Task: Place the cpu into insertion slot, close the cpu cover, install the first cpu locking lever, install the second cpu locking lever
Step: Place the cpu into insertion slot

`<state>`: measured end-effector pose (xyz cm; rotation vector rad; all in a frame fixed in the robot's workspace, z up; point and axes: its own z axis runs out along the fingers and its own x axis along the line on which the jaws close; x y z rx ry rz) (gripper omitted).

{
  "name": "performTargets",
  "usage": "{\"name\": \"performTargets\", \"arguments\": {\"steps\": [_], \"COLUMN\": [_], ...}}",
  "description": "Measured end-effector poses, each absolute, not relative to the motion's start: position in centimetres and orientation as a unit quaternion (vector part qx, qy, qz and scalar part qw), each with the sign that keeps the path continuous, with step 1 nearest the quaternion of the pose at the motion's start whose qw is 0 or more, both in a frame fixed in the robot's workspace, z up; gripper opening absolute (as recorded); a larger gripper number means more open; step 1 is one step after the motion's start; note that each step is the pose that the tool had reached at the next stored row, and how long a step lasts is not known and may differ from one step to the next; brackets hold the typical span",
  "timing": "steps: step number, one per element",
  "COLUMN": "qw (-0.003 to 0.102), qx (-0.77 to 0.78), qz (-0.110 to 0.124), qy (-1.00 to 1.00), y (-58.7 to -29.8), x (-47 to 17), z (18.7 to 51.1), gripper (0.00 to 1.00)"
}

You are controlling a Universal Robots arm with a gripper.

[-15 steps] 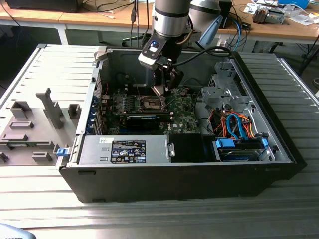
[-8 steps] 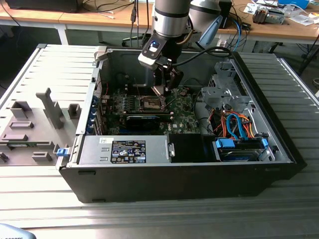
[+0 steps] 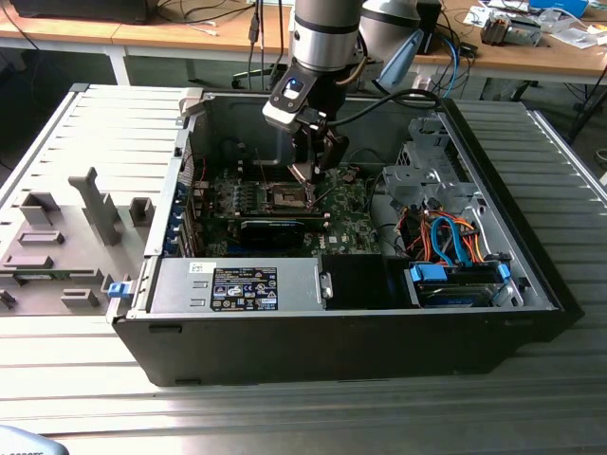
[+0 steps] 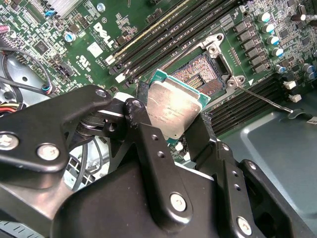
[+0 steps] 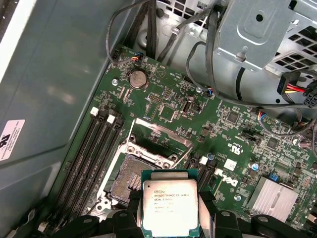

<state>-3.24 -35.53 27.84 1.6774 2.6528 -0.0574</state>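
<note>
Now: cpu pinched over the bare socket

Firmly, the gripper (image 4: 173, 138) presses its fingers (image 4: 144, 131) on two opposite edges of the cpu (image 4: 173, 110), whose metal top faces the camera in both wrist views. The chip hangs just over the socket (image 5: 130, 182), overlapping one edge of it. The socket's pin field is bare, so the chip is not seated. At one side of the socket the cover (image 5: 151, 148) stands swung open, with board showing through its window. A thin lever (image 4: 260, 97) lies swung out beside the socket, and memory slots (image 5: 94, 153) run along another side.

All this sits on the board (image 3: 353, 223) inside the open case (image 3: 332, 351). The case also holds a drive cage (image 3: 427, 175), coloured cables (image 3: 455, 237) and a grey power supply (image 3: 237, 284).

In the exterior view the arm (image 3: 324, 38) drops from above into the case, wrist pointing down, over the middle of the board. The case lies on a slatted table (image 3: 114, 123).
</note>
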Motion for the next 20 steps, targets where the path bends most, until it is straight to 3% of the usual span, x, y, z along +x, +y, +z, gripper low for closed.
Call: {"name": "performTargets", "arguments": {"steps": [20], "qw": [0.001], "qx": [0.539], "qz": [-0.018], "qy": [0.842], "y": [-35.53], "x": [-3.24], "z": [27.74], "gripper": [0.54]}}
